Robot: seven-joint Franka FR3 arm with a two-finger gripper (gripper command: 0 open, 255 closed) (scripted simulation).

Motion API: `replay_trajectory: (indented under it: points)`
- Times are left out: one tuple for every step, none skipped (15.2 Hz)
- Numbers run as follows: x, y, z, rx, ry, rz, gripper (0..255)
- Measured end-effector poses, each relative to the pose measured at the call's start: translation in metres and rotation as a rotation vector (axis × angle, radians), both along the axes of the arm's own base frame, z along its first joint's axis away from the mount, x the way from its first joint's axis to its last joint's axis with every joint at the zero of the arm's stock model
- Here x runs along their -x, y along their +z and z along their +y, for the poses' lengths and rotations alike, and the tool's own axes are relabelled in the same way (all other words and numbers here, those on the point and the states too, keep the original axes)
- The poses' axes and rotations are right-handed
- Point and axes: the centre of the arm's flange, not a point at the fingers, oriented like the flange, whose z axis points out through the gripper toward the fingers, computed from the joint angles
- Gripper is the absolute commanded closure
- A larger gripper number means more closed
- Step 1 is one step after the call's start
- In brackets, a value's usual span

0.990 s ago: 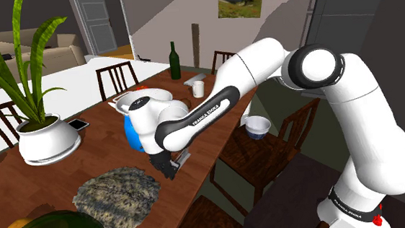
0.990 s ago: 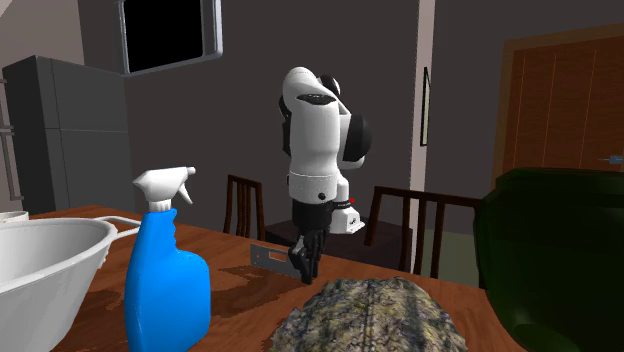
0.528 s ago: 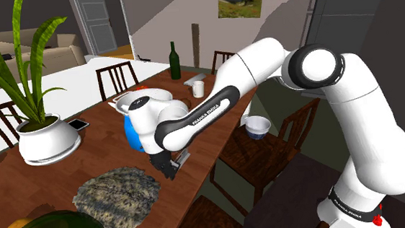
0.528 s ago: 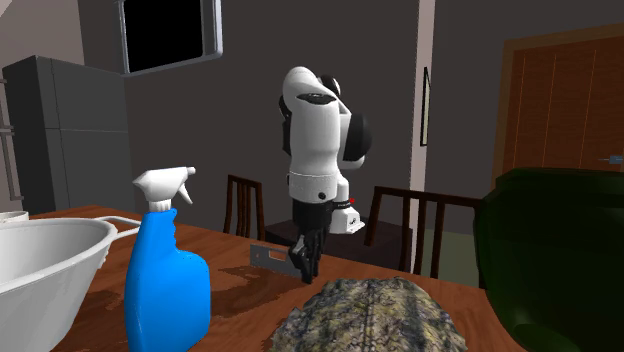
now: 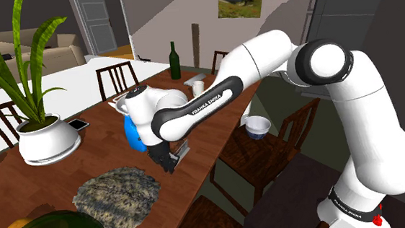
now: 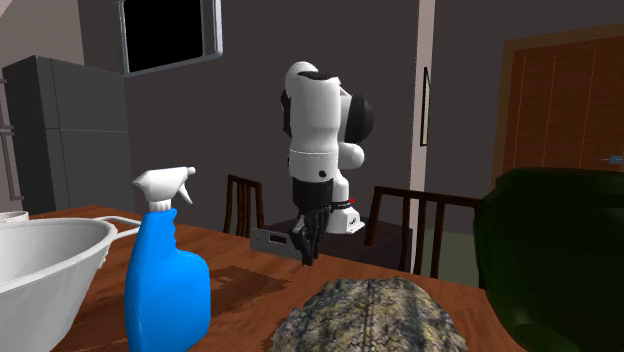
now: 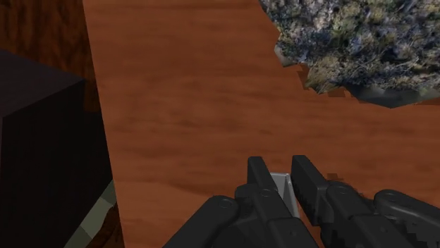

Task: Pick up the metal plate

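Shoulder view: the jaws clench the grey metal plate (image 5: pixel 181 151), now raised off the tabletop (image 5: pixel 102 148). Second exterior view: the plate (image 6: pixel 268 240) hangs higher than before. Wrist view: its edge sits pinched between the fingers (image 7: pixel 258 176), so the pick-up looks nearly complete.

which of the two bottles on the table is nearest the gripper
The blue spray bottle, close beside the gripper; the dark green bottle stands far off, near the table's far end.

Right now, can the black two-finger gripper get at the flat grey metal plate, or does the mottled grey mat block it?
Yes, apparently: the black two-finger gripper is shut on one edge of the flat grey metal plate. The mottled grey mat lies apart on the brown wooden table.
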Motion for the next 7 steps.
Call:
replay_trajectory:
  points:
    - [0.000, 0.005, 0.001, 0.000, 0.000, 0.000, 255]
    - [0.000, 0.011, 0.001, 0.000, 0.000, 0.000, 255]
    - [0.000, 0.016, -0.001, 0.000, 0.000, 0.000, 255]
    - [-0.001, 0.021, 0.000, 0.000, 0.000, 0.000, 255]
    - [0.000, 0.026, 0.001, 0.000, 0.000, 0.000, 255]
    - [0.000, 0.032, 0.001, 0.000, 0.000, 0.000, 255]
    - [0.000, 0.035, 0.001, 0.000, 0.000, 0.000, 255]
